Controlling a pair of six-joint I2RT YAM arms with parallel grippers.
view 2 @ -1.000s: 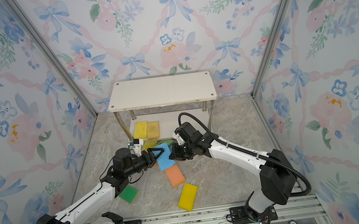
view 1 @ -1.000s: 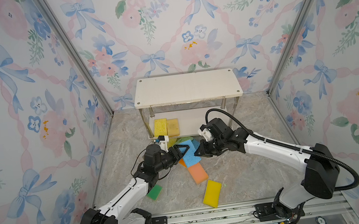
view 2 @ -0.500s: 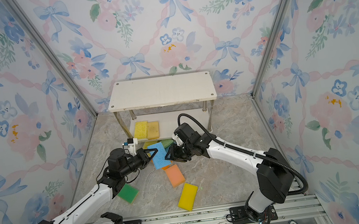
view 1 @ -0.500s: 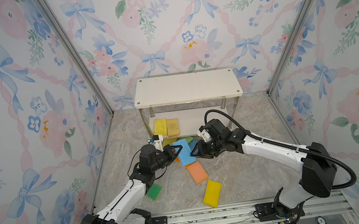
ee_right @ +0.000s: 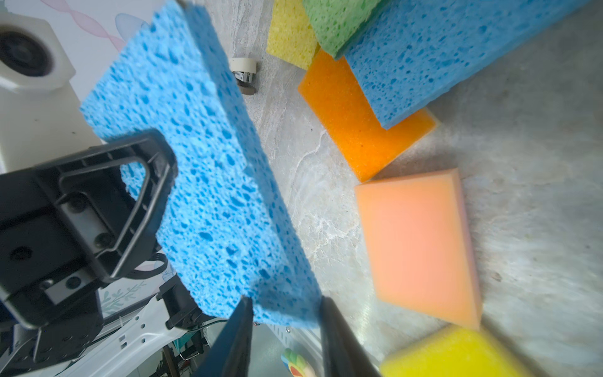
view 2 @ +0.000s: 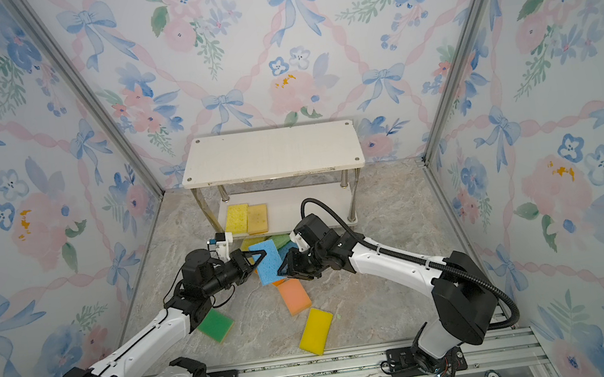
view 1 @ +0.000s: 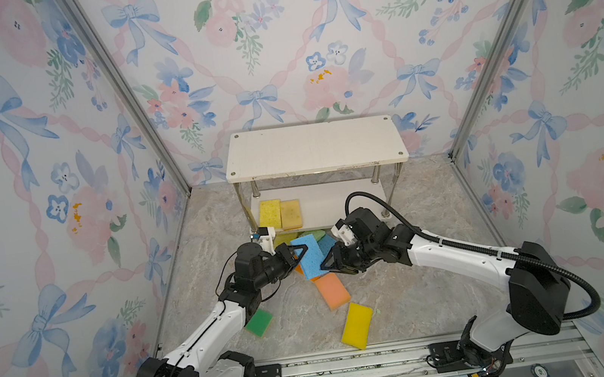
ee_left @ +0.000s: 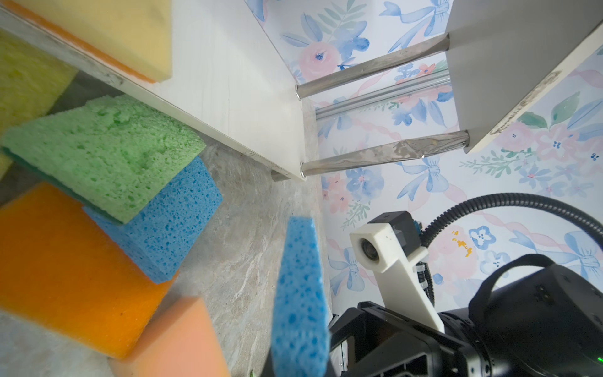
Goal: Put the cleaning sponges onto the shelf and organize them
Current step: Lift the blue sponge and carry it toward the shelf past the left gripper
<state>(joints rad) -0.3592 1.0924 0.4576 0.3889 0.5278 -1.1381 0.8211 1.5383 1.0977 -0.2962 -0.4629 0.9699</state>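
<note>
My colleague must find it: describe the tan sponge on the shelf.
Find the white two-tier shelf at the back wall, then its lower board. Two sponges lie side by side at its left end; the tan sponge is the duller, stained one, right of the bright yellow sponge.

My black left hand (view 1: 301, 253) had the pitted sky-blue sponge (view 1: 312, 261). At six o'clock from it lay a peach sponge (view 1: 331, 290). The bench (view 1: 426, 300) was veined grey marble, the shelf (view 1: 315, 148) white, the walls (view 1: 273, 42) pink roses, blue bows.
</note>
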